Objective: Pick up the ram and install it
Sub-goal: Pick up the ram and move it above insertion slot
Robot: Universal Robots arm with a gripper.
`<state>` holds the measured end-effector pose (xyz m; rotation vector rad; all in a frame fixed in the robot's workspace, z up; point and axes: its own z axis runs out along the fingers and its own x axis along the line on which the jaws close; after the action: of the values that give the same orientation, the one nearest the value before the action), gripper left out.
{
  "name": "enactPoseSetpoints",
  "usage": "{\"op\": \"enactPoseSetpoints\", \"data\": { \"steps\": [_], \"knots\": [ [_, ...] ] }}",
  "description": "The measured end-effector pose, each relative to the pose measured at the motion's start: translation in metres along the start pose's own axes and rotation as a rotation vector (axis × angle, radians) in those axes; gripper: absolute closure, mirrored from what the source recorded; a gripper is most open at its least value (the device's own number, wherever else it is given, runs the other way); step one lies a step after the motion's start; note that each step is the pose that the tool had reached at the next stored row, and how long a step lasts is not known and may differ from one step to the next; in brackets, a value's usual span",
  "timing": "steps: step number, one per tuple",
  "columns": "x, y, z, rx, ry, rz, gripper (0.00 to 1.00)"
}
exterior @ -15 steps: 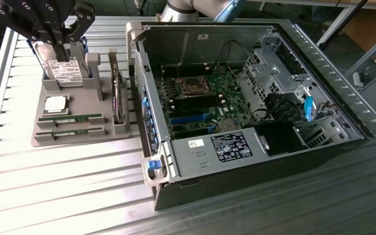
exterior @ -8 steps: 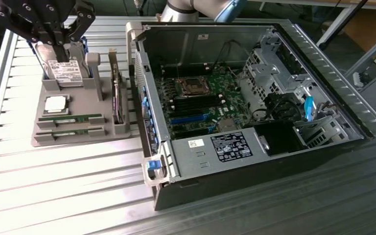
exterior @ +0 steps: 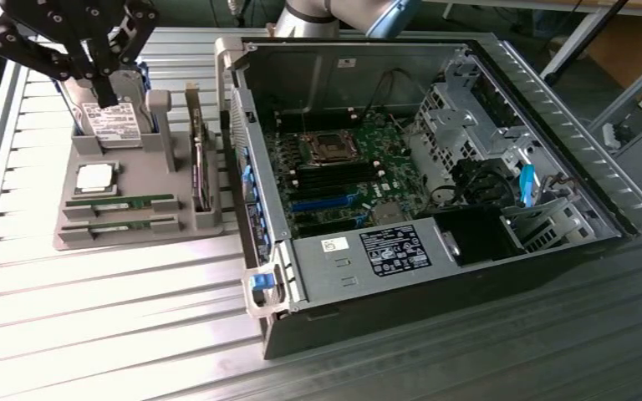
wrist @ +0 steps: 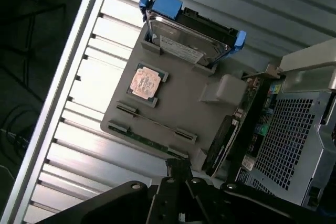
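Observation:
Two green ram sticks (exterior: 120, 203) (exterior: 118, 225) lie side by side in slots at the near end of the grey holder (exterior: 131, 238), at the exterior view's left. The wrist view shows them as thin edges (wrist: 152, 121) (wrist: 143, 138) on the holder (wrist: 181, 103). My gripper (exterior: 98, 83) hangs above the holder's far end, over the hard drive (exterior: 114, 121), well apart from the sticks. Its fingertips (wrist: 178, 170) appear closed together with nothing between them. The open computer case (exterior: 410, 159) lies beside the holder, motherboard (exterior: 338, 171) exposed.
A square silver processor (exterior: 94, 175) (wrist: 145, 82) sits on the holder between the hard drive (wrist: 186, 40) and the ram sticks. An expansion card (exterior: 197, 159) stands on edge along the holder's case side. The case wall (exterior: 243, 167) rises next to it. All rests on a ribbed metal table (exterior: 109, 309).

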<state>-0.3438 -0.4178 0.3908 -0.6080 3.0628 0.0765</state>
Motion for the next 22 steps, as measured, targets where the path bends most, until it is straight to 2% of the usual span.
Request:
{"op": "enactPoseSetpoints", "data": {
  "steps": [2, 9, 14, 16, 17, 19, 22],
  "knots": [
    [0.0, 0.0, 0.0006, -0.0018, 0.0033, -0.073, 0.91],
    [0.0, -0.0001, 0.0013, -0.0072, 0.0199, -0.403, 0.91],
    [0.0001, -0.0001, 0.0013, -0.0084, 0.0295, -0.575, 0.91],
    [0.0001, -0.0001, 0.0014, -0.0101, 0.0358, -0.7, 0.91],
    [0.0001, -0.0001, 0.0014, -0.0105, 0.0371, -0.728, 0.91],
    [0.0, -0.0001, 0.0016, -0.0128, 0.0423, -0.844, 0.91],
    [0.0001, -0.0001, 0.0019, -0.0142, 0.0456, -0.919, 0.91]
  ]
}}
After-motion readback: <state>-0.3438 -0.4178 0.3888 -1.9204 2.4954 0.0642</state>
